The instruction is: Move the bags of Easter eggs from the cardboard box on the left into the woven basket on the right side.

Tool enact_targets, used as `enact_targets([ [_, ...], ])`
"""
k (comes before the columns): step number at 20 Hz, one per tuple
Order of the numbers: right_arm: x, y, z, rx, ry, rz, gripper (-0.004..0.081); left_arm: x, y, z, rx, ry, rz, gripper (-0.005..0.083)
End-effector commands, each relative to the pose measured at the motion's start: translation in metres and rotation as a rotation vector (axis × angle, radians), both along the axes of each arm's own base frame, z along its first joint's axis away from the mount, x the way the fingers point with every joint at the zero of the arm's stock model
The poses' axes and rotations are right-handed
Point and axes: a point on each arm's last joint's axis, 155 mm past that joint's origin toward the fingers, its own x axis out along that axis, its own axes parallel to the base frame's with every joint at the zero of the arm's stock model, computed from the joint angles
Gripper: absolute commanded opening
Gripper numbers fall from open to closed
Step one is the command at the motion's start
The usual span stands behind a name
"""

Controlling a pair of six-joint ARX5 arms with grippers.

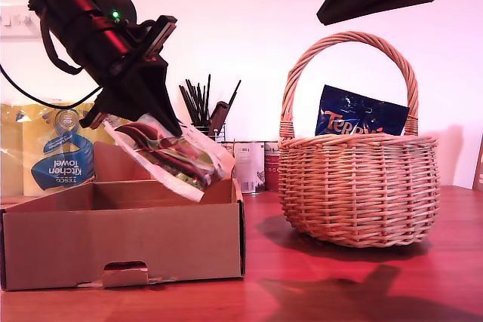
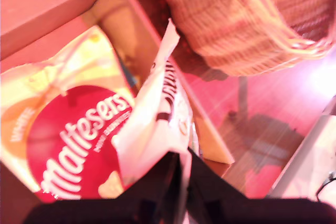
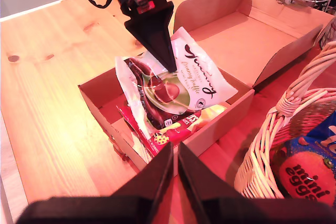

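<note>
Done: dark blue bag (image 1: 361, 120) sits in the basket (image 1: 358, 186).
In hand: first gripper (image 1: 162, 122) clamps a white bag (image 1: 177, 156) above the box (image 1: 121, 235).
Left: Maltesers bag (image 2: 79, 140) in the box.
Second gripper (image 3: 175, 169): nearly closed, empty.

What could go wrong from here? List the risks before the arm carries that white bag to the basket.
My first gripper pinches the glossy white pouch only by its top edge, so it hangs tilted and could slip out. Its lower corner sits near the brown cardboard box wall and might snag. The round tan wicker basket has a tall arched handle and a dark blue Terry's bag upright inside; the pouch could catch on either.
</note>
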Motion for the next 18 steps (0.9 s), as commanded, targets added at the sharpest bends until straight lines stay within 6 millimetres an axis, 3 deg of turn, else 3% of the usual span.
enact_targets([
  [1, -0.0017, -0.0031, -0.0023, -0.001, -0.004, -0.006, -0.0013, 0.0002, -0.0025, 0.0134, -0.021, -0.036, -0.011, -0.0024],
  [18, -0.0047, -0.0089, -0.0031, -0.014, 0.001, -0.023, -0.0013, 0.0026, -0.0037, 0.0210, -0.028, -0.053, -0.012, -0.0024],
])
